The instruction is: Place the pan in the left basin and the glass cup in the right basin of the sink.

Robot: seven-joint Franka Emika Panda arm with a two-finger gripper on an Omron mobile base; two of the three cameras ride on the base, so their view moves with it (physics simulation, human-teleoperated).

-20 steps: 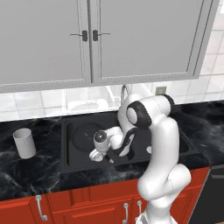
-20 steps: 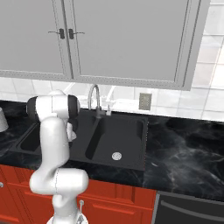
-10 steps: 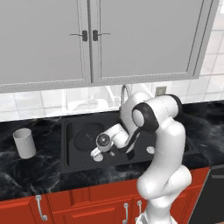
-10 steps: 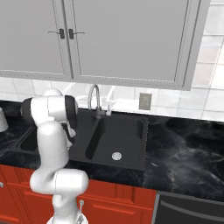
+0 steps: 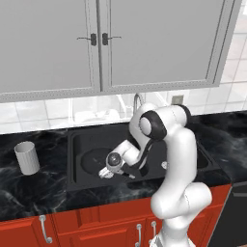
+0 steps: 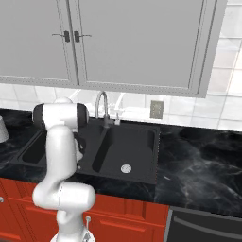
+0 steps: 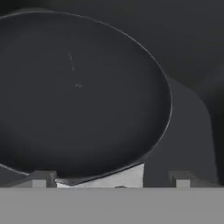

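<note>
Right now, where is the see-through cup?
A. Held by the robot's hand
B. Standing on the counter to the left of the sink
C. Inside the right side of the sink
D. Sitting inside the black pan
B. The glass cup stands upright on the dark counter, left of the sink, away from the end effector, which is low over the pan in the left basin.

I log the flat round black frying pan lying in the left-hand matte black basin; its twin right-hand basin sits beside it across the divider. The pale translucent tumbler stands on the dark marble counter, left of the sink and well apart from it. The curved chrome faucet rises behind the divider.
</note>
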